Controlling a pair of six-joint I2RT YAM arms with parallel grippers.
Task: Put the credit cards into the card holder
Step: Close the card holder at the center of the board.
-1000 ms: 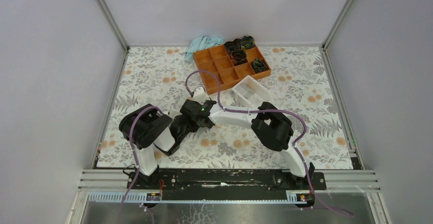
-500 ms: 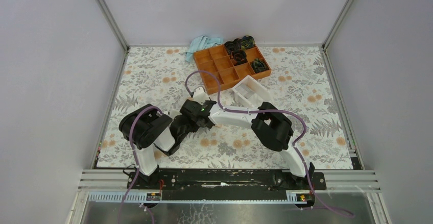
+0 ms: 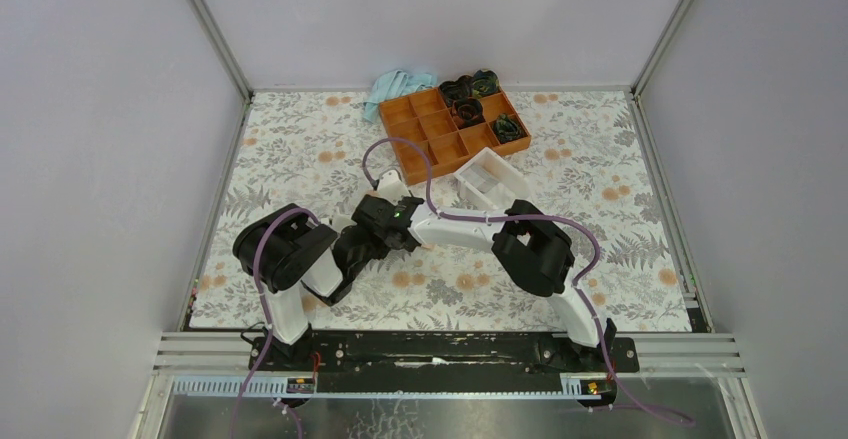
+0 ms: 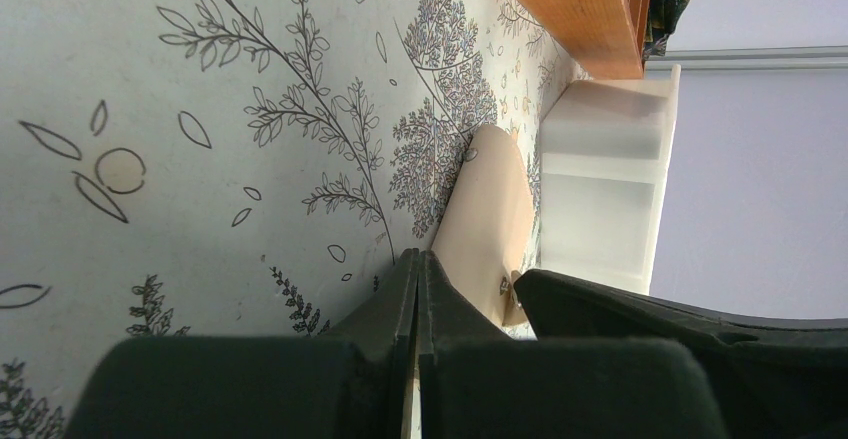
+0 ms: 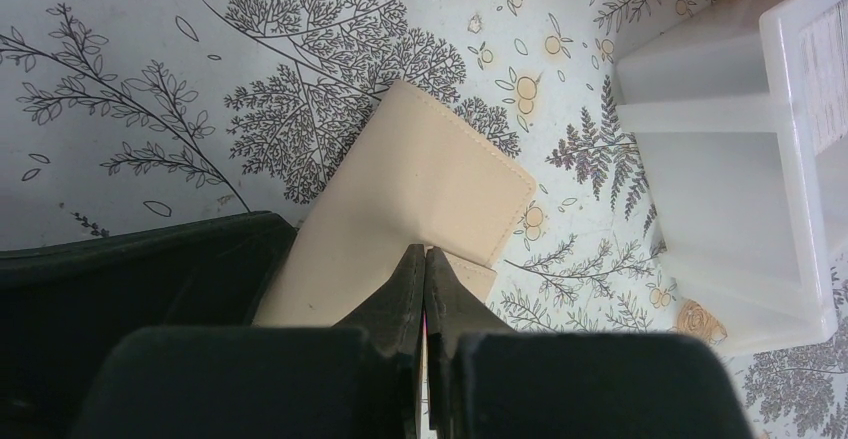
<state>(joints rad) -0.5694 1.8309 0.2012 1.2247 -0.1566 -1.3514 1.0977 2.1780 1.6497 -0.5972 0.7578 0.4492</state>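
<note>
Take the orange tray [image 3: 440,137] as your reference. It sits at an angle on the flowered table cover [image 3: 300,149], towards the far edge.

- Several of its compartments along the far and right sides hold dark coiled items [image 3: 468,111], too small for you to identify.
- A crumpled light blue cloth [image 3: 398,86] lies against the tray's far left corner.
- A white open box [image 3: 487,181] with an inner divider lies just beside the tray's near side, at a different tilt. You cannot tell whether they touch.
- Grey walls [image 3: 100,159] and metal frame posts [image 3: 212,34] stand behind the tray and to both sides of it.
</note>
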